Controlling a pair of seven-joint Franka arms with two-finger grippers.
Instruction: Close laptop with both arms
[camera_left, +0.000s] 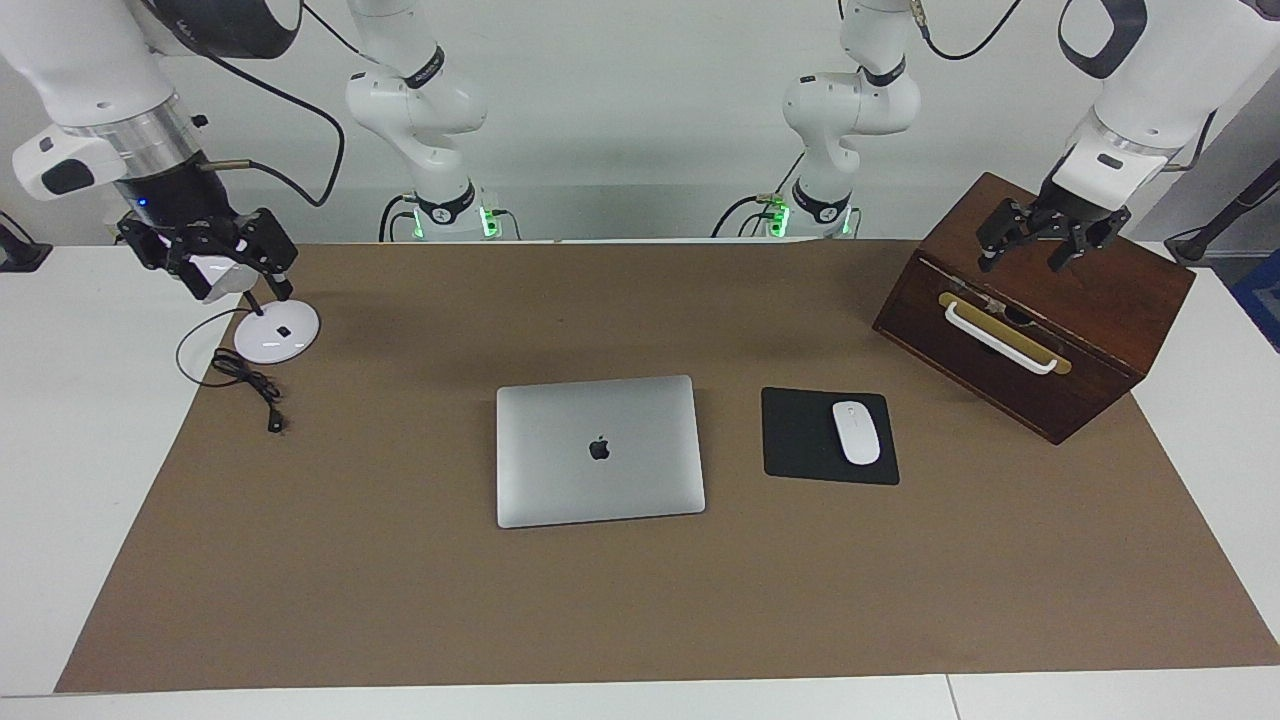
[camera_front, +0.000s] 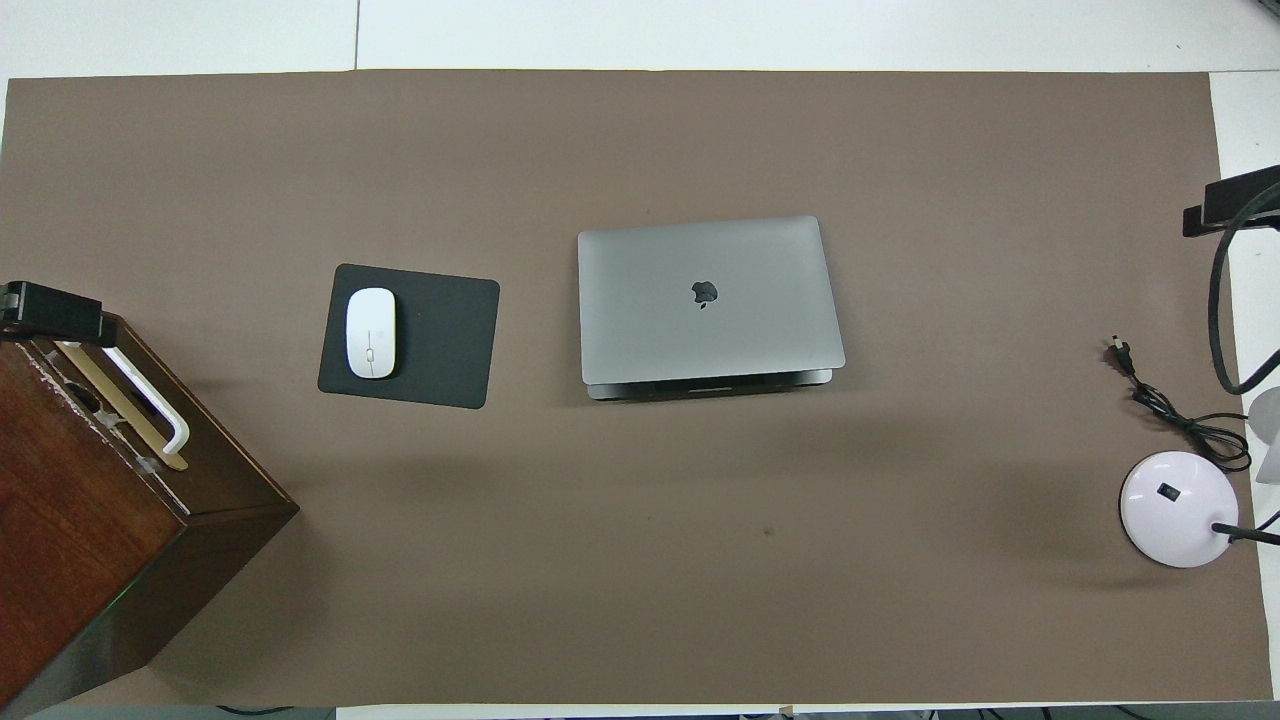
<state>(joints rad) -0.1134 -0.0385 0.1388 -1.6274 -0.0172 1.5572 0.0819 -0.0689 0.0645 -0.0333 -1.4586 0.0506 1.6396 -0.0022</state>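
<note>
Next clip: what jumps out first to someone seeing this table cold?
The silver laptop lies mid-table with its lid down, beside a white mouse on a black mouse pad toward the left arm's end. Neither arm is near it: the open left gripper hangs over the wooden box, and the open right gripper is over the white desk lamp.
</note>
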